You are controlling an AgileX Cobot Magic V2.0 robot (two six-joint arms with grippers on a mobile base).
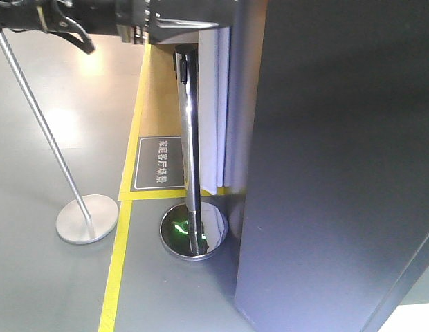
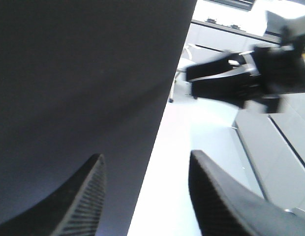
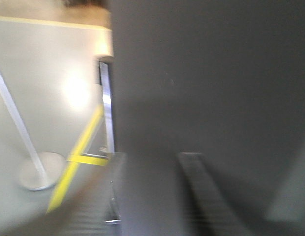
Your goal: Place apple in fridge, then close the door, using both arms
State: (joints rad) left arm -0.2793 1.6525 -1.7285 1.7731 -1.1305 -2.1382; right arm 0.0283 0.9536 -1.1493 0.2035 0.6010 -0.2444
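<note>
The apple is not in view. The dark grey outer face of the fridge door [image 1: 339,166] fills the right half of the front view, with a white strip [image 1: 214,104] showing along its left edge. My left gripper [image 2: 146,155] is open and empty, its left finger in front of the grey face [image 2: 78,73]. My right gripper [image 3: 155,157] is blurred, with its fingers apart and nothing between them, close to the same grey face [image 3: 206,83]. It also shows in the left wrist view [image 2: 241,78], pointing at the door's edge. A black arm [image 1: 97,17] crosses the top of the front view.
A shiny metal pole [image 1: 190,138] on a round base [image 1: 194,232] stands right beside the door's edge. A second pole [image 1: 38,117] with a base [image 1: 86,218] leans at the left. Yellow floor tape [image 1: 117,263] and a dark floor sign [image 1: 159,162] lie between them.
</note>
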